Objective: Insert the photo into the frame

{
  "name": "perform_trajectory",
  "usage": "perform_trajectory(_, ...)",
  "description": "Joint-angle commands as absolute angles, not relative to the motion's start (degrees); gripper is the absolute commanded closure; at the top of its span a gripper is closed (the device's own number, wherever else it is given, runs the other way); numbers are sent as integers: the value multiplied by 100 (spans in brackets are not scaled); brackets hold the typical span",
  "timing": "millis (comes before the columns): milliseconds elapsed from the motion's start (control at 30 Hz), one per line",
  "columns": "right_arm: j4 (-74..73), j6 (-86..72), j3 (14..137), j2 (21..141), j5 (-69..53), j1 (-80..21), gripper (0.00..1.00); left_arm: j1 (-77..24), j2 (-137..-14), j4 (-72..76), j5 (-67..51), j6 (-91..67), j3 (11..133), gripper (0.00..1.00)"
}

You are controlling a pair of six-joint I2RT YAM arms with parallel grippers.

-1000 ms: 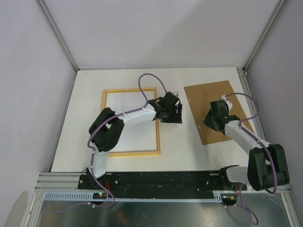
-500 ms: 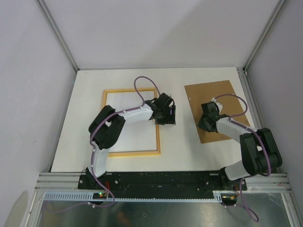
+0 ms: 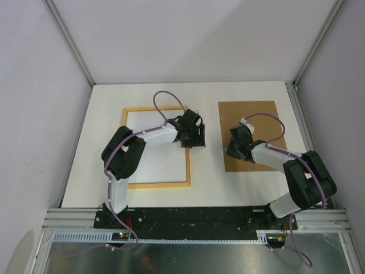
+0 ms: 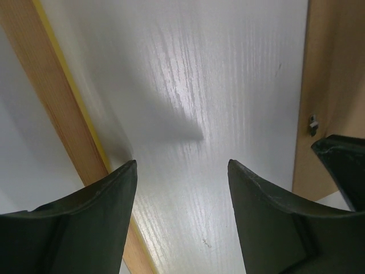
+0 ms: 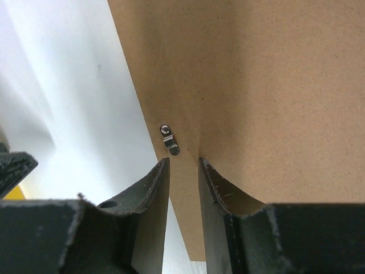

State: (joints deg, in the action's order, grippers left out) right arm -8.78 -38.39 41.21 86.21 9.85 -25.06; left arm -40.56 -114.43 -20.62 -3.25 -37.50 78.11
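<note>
The frame (image 3: 155, 185) lies back up at the left of the table, showing pale wood rails. The surface inside it is plain white, and the photo's printed face shows nowhere. In the left wrist view the frame's right rail (image 4: 57, 108) shows a thin yellow edge. My left gripper (image 3: 195, 139) is open and empty, low over bare table just right of that rail (image 4: 182, 165). My right gripper (image 3: 230, 149) has its fingers nearly together, tips pressed down on the brown backing board (image 3: 256, 123) close to its left edge (image 5: 183, 160).
A small metal turn clip (image 5: 170, 140) sits on the backing board (image 5: 274, 85) just ahead of my right fingers. The board's left edge (image 4: 331, 85) and a clip (image 4: 312, 123) also show in the left wrist view. A strip of white table (image 3: 205, 165) separates frame and board.
The backing board has slid left and turned square to the table under my right gripper. My left gripper has moved left, up to the frame's right rail. The frame shifted slightly left.
</note>
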Motion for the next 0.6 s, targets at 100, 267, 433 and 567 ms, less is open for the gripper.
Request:
perform_trajectory(100,-1348,-3925,4297,8528,862,-2800,69,-3925,-11111,-1991,-330,-3566,7755,30)
perform_trajectory(267,-1669,-3453,4764,8586,1399,-2875,69,-3925,-11071,-1977,-396,-3554,7797,30)
perform_trajectory(433,-1942,-3087,5261,9027,1820,-3170,69,-3923,-10902,-1977,-503,-3556,7882,30)
perform_trajectory(567,-1887,-2972,5439,9339,1850,-3340,70,-3920,-10687,-1978,-503,-3559,7954,30)
